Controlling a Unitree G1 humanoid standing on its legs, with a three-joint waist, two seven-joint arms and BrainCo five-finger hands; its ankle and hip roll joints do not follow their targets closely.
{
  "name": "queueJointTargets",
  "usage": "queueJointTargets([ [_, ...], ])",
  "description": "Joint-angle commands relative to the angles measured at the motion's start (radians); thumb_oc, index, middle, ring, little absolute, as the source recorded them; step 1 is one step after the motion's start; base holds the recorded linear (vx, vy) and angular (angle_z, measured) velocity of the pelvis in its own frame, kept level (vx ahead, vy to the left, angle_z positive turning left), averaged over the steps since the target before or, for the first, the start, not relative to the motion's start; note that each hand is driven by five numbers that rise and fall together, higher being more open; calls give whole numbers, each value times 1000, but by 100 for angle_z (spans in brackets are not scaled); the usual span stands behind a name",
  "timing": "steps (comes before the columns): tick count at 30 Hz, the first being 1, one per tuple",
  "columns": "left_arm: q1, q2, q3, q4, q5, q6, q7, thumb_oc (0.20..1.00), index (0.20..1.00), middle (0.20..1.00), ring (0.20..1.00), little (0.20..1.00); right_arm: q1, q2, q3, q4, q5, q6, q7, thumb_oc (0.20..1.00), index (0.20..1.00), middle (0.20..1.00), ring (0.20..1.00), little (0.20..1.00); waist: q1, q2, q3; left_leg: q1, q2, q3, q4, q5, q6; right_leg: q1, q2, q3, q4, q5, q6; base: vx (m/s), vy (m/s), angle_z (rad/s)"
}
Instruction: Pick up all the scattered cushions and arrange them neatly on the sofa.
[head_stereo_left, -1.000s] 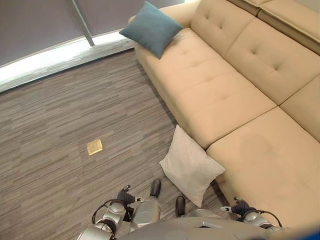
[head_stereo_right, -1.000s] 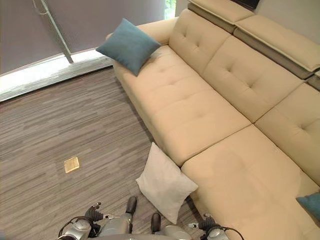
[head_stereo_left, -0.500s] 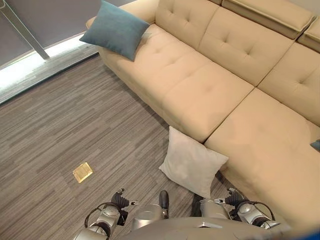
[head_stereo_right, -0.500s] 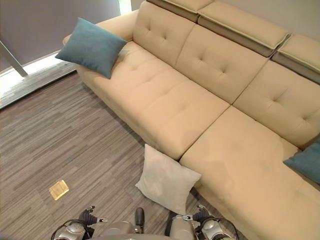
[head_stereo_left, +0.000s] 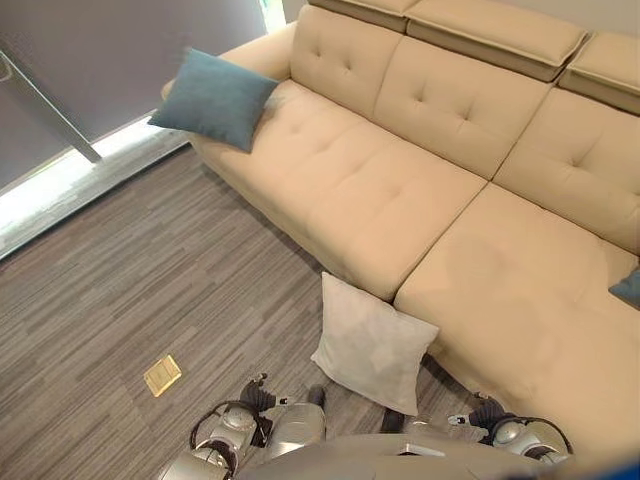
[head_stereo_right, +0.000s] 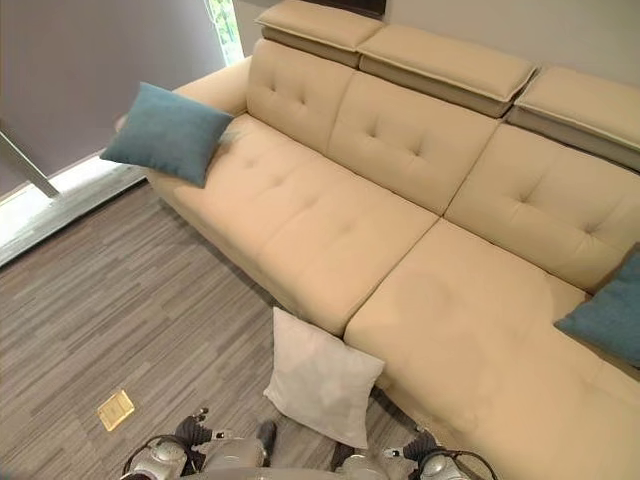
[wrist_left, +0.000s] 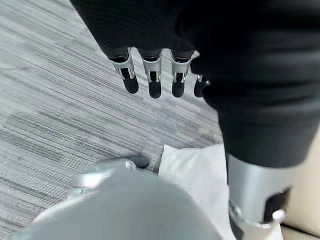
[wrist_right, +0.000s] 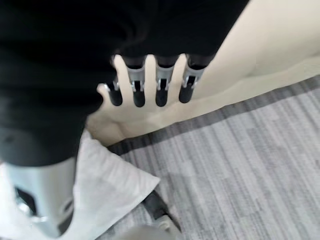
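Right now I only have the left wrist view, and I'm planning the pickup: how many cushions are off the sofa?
Observer: One. The white cushion stands on the floor against the front of the sofa.
Operator: Any on the seat?
Observer: Two. A teal cushion lies by the left armrest, and a second teal cushion at the right end.
Operator: And my other arm?
Observer: The right hand hangs with straight fingers and holds nothing.
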Motion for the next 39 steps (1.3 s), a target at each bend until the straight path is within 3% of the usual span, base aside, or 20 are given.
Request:
queueJointTargets([
  [1,-12,-19,-30,34,14,1,4,1000,1000,1000,1000,1000,-22,13,-4,16,-17,5,-14,1000,1000,1000,1000,1000,1,-17,5,42,-67,34,10,-95,31,-20,-51,69,26,-8,121,62,229,-26],
  [10,-8,13,-6,45,30,-3,11,1000,1000,1000,1000,1000,-44,38,21,0,-55,19,-16,1000,1000,1000,1000,1000,22,-28,28,64,-120,93,8,-128,93,-96,-132,114,71,58,186,-12,207,-33],
  [12,-10,22,-2,47,29,-2,13,1000,1000,1000,1000,1000,-51,41,25,-3,-58,21,-17,1000,1000,1000,1000,1000,23,-29,34,62,-122,99,1,-123,100,-115,-137,113,81,68,190,-55,91,-29],
  [14,-16,41,8,46,27,-4,13,1000,1000,1000,1000,1000,-62,45,37,-9,-58,16,-18,1000,1000,1000,1000,1000,31,-30,44,50,-118,114,-11,-113,107,-121,-129,71,108,50,184,-92,72,-34],
  [17,-13,43,12,50,37,-3,11,1000,1000,1000,1000,1000,-61,46,39,-3,-60,15,-19,1000,1000,1000,1000,1000,38,-36,32,57,-121,121,-30,-109,106,-101,-130,31,72,50,180,0,-4,-44],
  [30,-17,8,-20,37,37,-6,8,1000,1000,1000,1000,1000,-47,30,32,7,-48,14,-45,1000,1000,1000,1000,1000,31,-19,7,114,-95,100,-125,-78,79,-17,-96,28,-68,59,174,42,-48,3],
  [39,-1,-4,-13,51,32,-1,8,1000,1000,1000,1000,1000,-34,34,25,16,-47,14,-41,1000,1000,1000,1000,1000,24,-12,0,126,-96,78,-134,-73,68,8,-93,26,-68,49,176,14,-1,5],
])
